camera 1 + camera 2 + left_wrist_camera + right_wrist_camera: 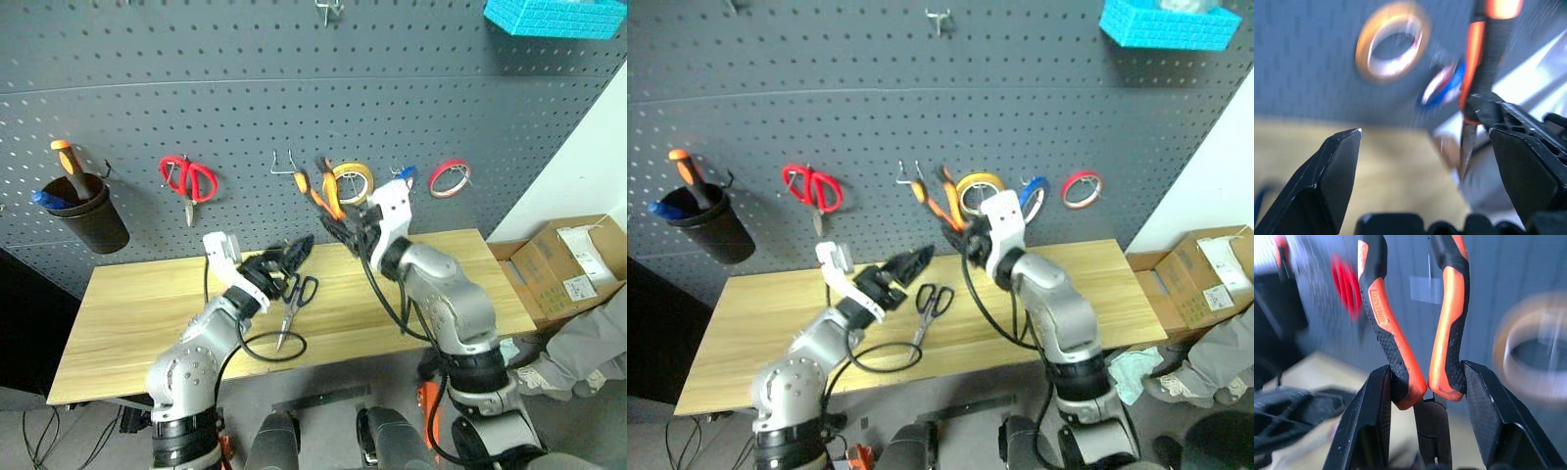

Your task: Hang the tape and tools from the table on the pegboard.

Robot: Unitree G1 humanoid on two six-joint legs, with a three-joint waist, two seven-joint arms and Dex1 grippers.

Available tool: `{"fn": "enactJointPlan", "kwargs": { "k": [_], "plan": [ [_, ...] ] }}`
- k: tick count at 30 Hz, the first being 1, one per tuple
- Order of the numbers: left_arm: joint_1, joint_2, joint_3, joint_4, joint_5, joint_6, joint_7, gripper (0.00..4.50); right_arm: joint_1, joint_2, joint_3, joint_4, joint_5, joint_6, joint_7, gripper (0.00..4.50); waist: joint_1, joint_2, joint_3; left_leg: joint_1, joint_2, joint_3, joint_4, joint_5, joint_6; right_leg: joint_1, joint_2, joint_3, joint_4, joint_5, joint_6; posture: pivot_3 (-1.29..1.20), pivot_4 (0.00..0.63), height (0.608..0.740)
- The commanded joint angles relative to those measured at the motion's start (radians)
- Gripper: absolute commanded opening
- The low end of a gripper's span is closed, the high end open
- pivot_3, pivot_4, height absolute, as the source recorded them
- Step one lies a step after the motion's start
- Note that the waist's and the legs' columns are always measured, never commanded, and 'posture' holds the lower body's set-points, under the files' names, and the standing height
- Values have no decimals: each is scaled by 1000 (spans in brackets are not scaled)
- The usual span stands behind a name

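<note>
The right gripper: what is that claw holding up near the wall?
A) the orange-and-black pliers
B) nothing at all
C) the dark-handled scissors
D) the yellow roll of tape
A: the right gripper is clamped on the lower ends of the pliers, whose orange-and-black handles point up toward the pegboard; the scissors lie on the table.

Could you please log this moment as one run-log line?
right gripper: shut on pliers, raised to pegboard | left gripper: open | scissors: on table
</note>
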Motion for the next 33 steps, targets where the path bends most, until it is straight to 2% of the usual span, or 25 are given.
{"fn": "enactJointPlan", "kwargs": {
  "k": [1, 5, 9, 13, 17, 24, 33],
  "plan": [
    [-69, 2, 58, 31, -39, -61, 27, 4500, -129, 29, -3, 115, -32, -218, -22, 1762, 1, -2, -8, 1, 0, 0, 0, 0, 0, 1, 0, 0, 0, 0, 0, 136, 7, 740],
    [-115, 41, 66, 81, -15, -81, 25, 4500, -300, 44, -30, 391, -53, -402, -35, 1762, 7, -8, -22, 3, 0, 1, 0, 1, -2, 3, 0, 1, 0, 2, -1, 158, 0, 740],
    [-144, 75, 54, 140, 56, -122, 54, 4500, -467, 64, -101, 667, -14, -498, -55, 1762, 11, -10, -26, 6, 0, 1, 0, 2, -2, 6, 0, 1, 0, 5, -6, 175, 3, 740],
    [-163, 59, 42, 129, 38, -119, 63, 4500, -640, 55, -118, 983, -50, -627, -62, 1762, 23, -11, -27, 6, 0, 1, -1, 2, -2, 6, 0, 1, 0, 6, -7, 201, 0, 740],
    [-150, 50, 20, 104, 35, -108, 74, 4500, -765, 40, -148, 1242, -68, -657, -114, 1762, 34, -11, -27, 6, 1, 1, -1, 2, -2, 6, 0, 1, 0, 6, -7, 226, 8, 740],
    [-105, 51, -3, 84, 43, -91, 93, 4500, -822, 31, -188, 1392, -68, -619, -131, 1762, 45, -11, -27, 6, 1, 1, -1, 2, -2, 6, 0, 1, 1, 6, -7, 249, 27, 740],
    [-106, 63, 1, 93, 33, -92, 100, 4500, -850, 43, -248, 1413, -60, -608, -131, 1762, 64, -11, -27, 7, 0, 1, 0, 4, 2, 6, 0, 1, 3, 8, -9, 247, 38, 740]
  ]
}}
